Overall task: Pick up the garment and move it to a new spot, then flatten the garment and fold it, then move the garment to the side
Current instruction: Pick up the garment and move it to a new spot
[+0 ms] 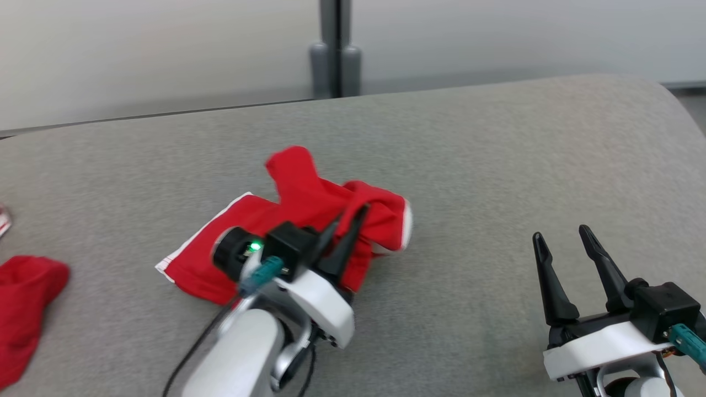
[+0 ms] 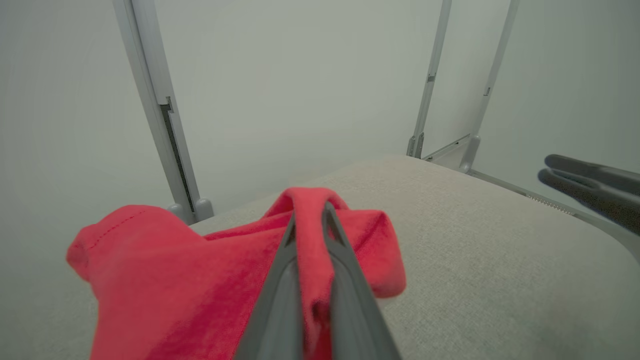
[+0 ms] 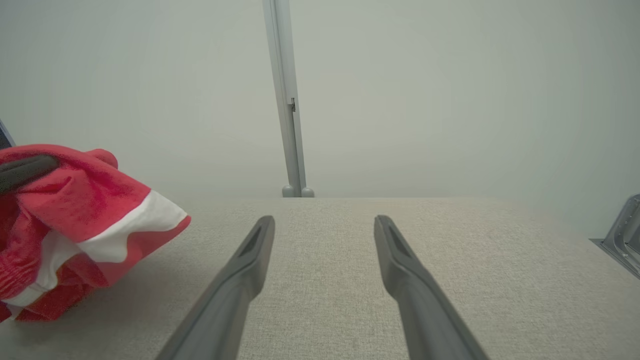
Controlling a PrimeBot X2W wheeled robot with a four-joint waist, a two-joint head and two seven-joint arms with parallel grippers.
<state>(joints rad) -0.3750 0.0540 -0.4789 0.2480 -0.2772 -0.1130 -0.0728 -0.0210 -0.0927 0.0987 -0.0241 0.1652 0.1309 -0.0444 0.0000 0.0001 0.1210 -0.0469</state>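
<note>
The red garment (image 1: 309,215) sits bunched on the grey worktop (image 1: 496,165), in front of the grey post (image 1: 333,49) and slightly left of it. Its white-edged corner lies flat on the side farther left of the post, while the rest is heaped up in folds.

The left gripper (image 1: 349,216) is at the heap, and its fingers are closed on a raised ridge of red cloth (the left wrist view shows the fold pinched between them (image 2: 310,215)). The right wrist view shows the garment (image 3: 75,215) with a white band across it, its lower edge touching the worktop (image 3: 450,260).

The right gripper (image 1: 561,234) is well to the right of the post and nearer the robot. Its fingers are spread wide apart with nothing between them but bare worktop, and they are clear of the garment (image 3: 325,220).

A second red cloth (image 1: 27,309) lies far left of the post, at the worktop's near edge, apart from the garment.
</note>
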